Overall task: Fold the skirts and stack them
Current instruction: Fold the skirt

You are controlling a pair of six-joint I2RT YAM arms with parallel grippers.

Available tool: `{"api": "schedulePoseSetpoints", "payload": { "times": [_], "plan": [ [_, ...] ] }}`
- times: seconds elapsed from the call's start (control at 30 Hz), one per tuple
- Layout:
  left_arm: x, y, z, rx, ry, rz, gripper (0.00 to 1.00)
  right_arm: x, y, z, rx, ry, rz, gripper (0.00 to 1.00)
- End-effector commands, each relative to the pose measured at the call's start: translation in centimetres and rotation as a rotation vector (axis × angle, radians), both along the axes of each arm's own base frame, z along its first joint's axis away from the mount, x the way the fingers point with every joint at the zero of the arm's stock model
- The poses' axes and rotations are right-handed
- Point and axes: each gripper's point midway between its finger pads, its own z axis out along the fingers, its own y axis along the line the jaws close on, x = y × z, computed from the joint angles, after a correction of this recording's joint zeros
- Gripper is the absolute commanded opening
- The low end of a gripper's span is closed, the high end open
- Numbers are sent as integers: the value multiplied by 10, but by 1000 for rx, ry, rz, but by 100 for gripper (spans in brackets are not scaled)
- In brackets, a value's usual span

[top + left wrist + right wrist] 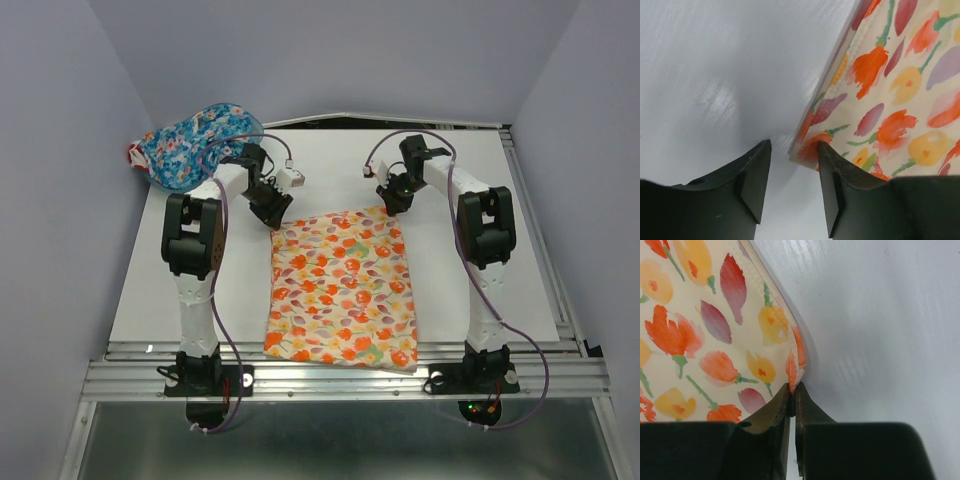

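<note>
Cream-yellow skirt (342, 290), flat: one corner pinched at the tips of my right gripper (792, 390); my left gripper (794, 150) stands spread, the other corner just ahead of its right finger. Risk: lifting now, one corner loose, would likely skew the fold. Blue skirt (195, 143): heaped beyond my left.

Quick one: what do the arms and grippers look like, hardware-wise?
The left arm and right arm have white links, black joints and looping purple cables. The left gripper and right gripper have dark, tapered fingers.
</note>
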Motion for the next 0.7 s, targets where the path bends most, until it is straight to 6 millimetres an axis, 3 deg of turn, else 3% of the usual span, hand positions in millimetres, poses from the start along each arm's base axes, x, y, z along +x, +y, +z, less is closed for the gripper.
{"api": "schedulePoseSetpoints", "payload": {
  "times": [0.0,0.03,0.1,0.27,0.43,0.47,0.5,0.53,0.67],
  "plan": [
    [-11,-9,8,-70,43,-50,49,-6,-4,-10,-24,22,10,1],
    [-11,-9,6,-65,48,-50,39,-5,-4,-8,-23,16,8,1],
    [-13,-5,1,-48,56,-56,31,-5,-3,-7,-20,11,7,1],
    [-9,2,0,-13,41,-54,1,5,-2,3,-15,-22,-17,1],
    [25,5,31,-34,-77,12,0,31,-10,22,-27,-112,-85,1],
    [34,8,39,-36,-111,33,0,44,-8,35,-15,-165,-95,1],
    [53,10,60,-44,-193,60,0,61,-11,52,-2,-221,-126,1],
    [58,11,66,-42,-220,67,0,64,-17,52,-2,-225,-145,1],
    [87,14,116,-40,-408,83,0,97,-24,97,31,-355,-181,1]
  ]
}}
